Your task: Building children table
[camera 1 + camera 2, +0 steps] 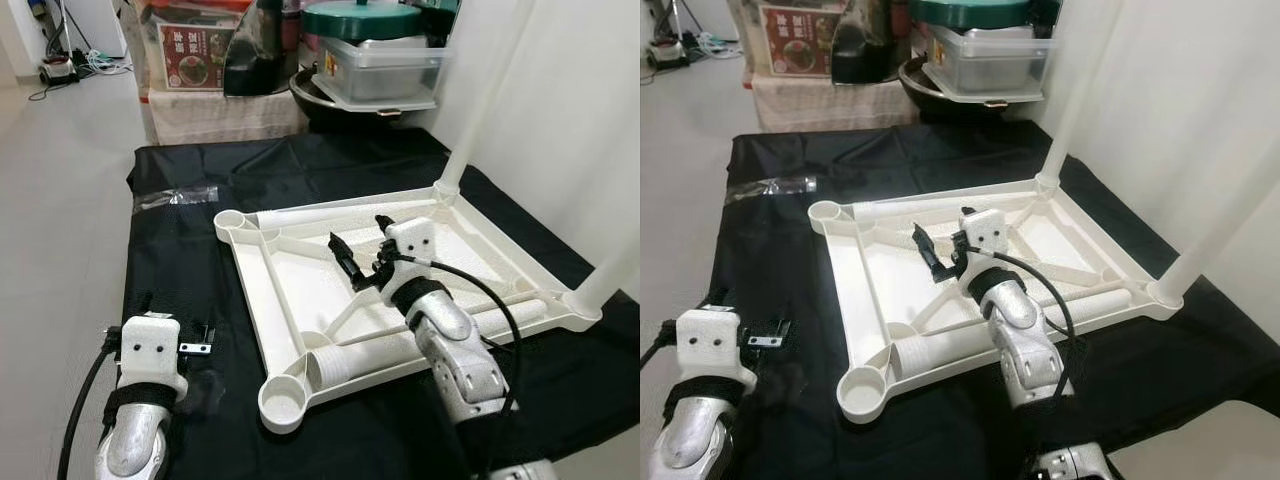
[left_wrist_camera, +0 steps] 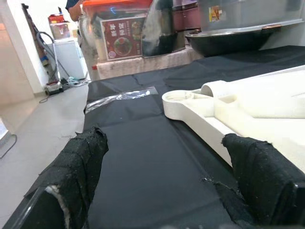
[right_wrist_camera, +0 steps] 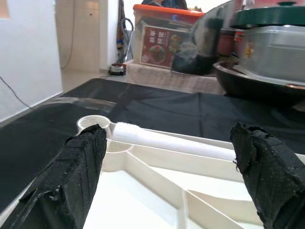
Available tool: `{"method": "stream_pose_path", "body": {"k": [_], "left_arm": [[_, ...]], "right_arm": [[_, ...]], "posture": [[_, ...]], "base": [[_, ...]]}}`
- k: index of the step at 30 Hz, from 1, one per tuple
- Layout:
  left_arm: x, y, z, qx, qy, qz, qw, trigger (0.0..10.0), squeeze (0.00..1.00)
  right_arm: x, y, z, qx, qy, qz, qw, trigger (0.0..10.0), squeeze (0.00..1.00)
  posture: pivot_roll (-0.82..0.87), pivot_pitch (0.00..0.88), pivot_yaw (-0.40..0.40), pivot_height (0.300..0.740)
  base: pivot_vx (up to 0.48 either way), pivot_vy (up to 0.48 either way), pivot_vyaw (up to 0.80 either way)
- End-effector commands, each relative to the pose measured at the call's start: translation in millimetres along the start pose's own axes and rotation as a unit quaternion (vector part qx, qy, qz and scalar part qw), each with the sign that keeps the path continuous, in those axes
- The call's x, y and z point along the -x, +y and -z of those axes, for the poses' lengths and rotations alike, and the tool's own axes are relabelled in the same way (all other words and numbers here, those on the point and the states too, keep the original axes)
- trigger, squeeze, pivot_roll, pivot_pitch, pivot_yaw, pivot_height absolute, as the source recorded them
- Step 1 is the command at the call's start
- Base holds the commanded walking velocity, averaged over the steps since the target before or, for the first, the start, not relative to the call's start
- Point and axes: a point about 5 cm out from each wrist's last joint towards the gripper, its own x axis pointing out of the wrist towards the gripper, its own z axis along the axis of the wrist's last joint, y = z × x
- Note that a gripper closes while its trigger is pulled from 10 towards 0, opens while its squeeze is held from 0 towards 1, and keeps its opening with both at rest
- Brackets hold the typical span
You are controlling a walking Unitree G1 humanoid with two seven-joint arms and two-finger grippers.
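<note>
- Left eye view: the upturned white plastic tabletop [image 1: 300, 290] lies on a black sheet [image 1: 190, 250], two legs [image 1: 478, 110] standing in its right corner sockets.
- Right gripper [image 1: 360, 250] hovers over the tabletop's ribbed underside, fingers wide apart, holding nothing.
- Left gripper [image 2: 162, 191] sits low above the sheet beside the tabletop's left edge, fingers spread wide and empty.

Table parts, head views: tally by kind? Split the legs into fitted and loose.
Tabletop, upside down: 1
Legs standing in corner sockets: 2
Legs lying loose in the tabletop: 2
Total: 5 parts
</note>
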Motion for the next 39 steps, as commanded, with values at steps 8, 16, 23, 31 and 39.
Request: {"method": "stream_pose_path", "body": {"k": [8,16,23,31,39], "left_arm": [[-1.7,-3.2,9.2,-0.013,0.028,-0.003,1.000,10.0,0.00],[-0.4,-3.8,6.2,-0.005,0.036,-0.001,0.999,10.0,0.00],[-1.8,-4.1,6.2,-0.004,0.031,-0.004,0.999,10.0,0.00],[-3.7,-1.9,7.6,-0.019,0.033,-0.016,0.999,10.0,0.00],[-3.6,-0.2,10.4,-0.022,0.038,-0.027,0.999,10.0,0.00]], "right_arm": [[-12.7,24.9,-0.2,0.010,0.039,-0.073,0.996,10.0,0.00],[-13.4,20.6,-1.6,-0.004,0.046,-0.052,0.998,10.0,0.00],[-15.7,24.7,-1.6,-0.018,0.061,-0.063,0.996,10.0,0.00],[-22.4,24.6,12.9,-0.024,0.157,-0.079,0.984,10.0,0.00],[-17.6,12.5,42.9,-0.056,0.262,-0.037,0.963,10.0,0.00]], "posture": [[0.06,0.000,-0.098,0.740],[0.06,0.000,-0.102,0.740],[0.06,0.000,-0.101,0.740],[0.07,0.000,-0.111,0.740],[0.07,0.000,-0.124,0.740]], "base": [[0.000,0.000,0.00],[0.000,0.368,0.00],[0.000,0.463,0.00],[0.000,0.045,0.00],[0.000,0.000,0.00]]}}
